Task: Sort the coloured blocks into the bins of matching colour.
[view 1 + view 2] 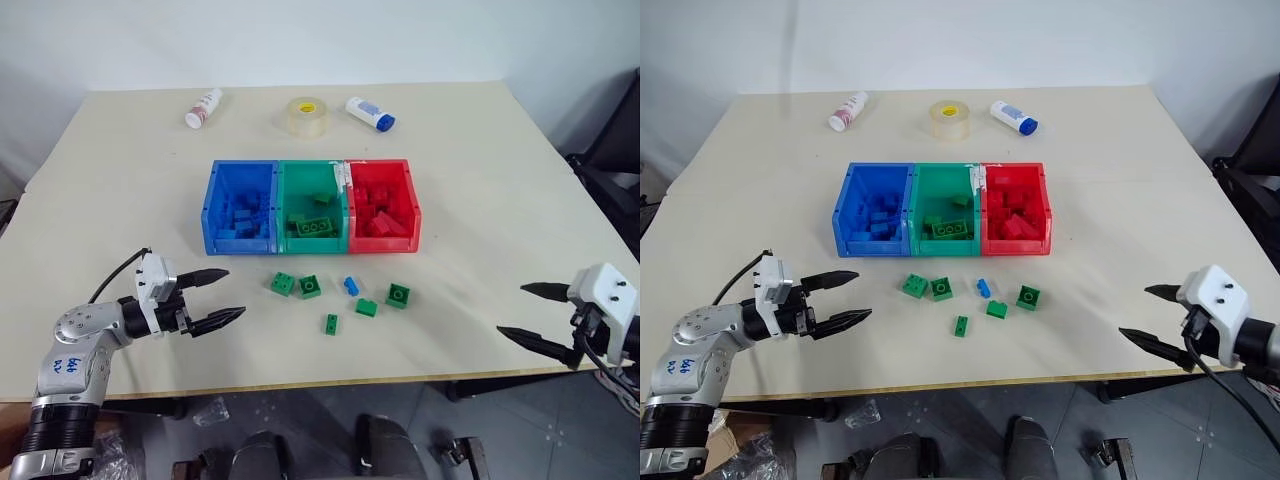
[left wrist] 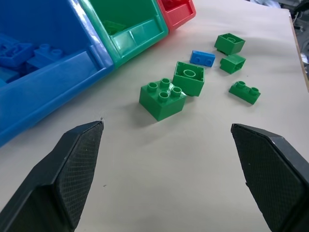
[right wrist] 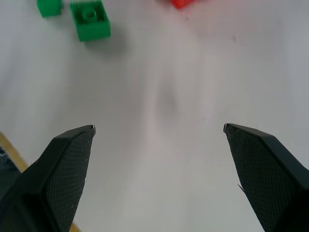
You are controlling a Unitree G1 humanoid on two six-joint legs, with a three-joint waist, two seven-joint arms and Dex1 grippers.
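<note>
Now, left hand (image 1: 222,296): gaping wide, holding nothing, aiming at loose studded plastic bricks (image 1: 310,287) at three o'clock.
Right hand (image 1: 532,312): standing wide, empty, waiting aside.
Joined plastic bins (image 1: 311,206): sitting at twelve o'clock on the bench (image 1: 480,200).

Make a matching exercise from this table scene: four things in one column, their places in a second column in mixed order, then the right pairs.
Things
1. tape roll
2. blue block
3. green bin
4. left gripper

Places
A. between the blue bin and the red bin
B. at the far side of the table, between two white bottles
C. open, near the table's front edge on the robot's left
D. loose on the table among the green blocks, in front of the bins

Pairs: 1-B, 2-D, 3-A, 4-C
</note>
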